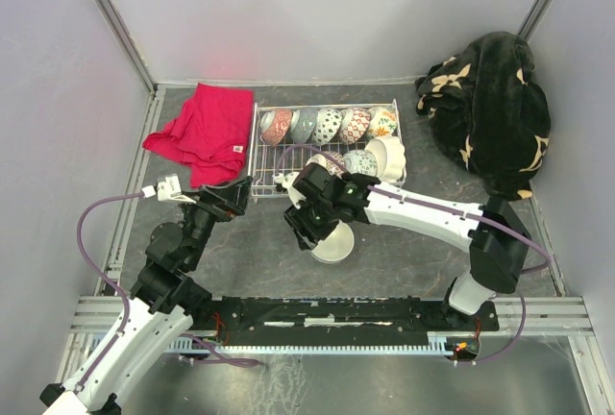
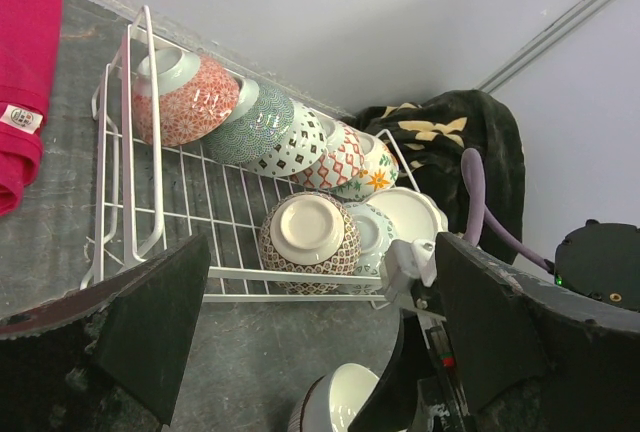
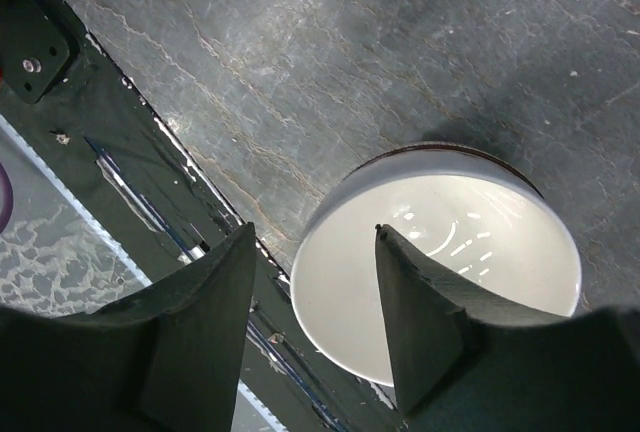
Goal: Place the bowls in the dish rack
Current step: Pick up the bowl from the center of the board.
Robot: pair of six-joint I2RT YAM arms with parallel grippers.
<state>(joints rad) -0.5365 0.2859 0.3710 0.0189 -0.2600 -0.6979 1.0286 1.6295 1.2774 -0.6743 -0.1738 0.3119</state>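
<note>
The white wire dish rack (image 1: pixel 255 151) (image 2: pixel 130 152) holds several patterned bowls (image 1: pixel 327 127) on edge along its back row, and three more (image 1: pixel 363 160) (image 2: pixel 310 242) at its front right. One bowl (image 1: pixel 336 245) (image 3: pixel 470 262) (image 2: pixel 345 397), white inside and dark-striped outside, sits upright on the table just in front of the rack. My right gripper (image 1: pixel 312 228) (image 3: pixel 312 229) hangs open over it, with one finger above the bowl's inside, the other outside its rim. My left gripper (image 1: pixel 231 199) (image 2: pixel 320 244) stands wide open and empty by the rack's front left corner.
A red cloth (image 1: pixel 207 132) lies left of the rack. A black floral blanket (image 1: pixel 490 112) is heaped at the back right. Grey walls close in the table on three sides, and a black rail (image 1: pixel 336 314) runs along the near edge.
</note>
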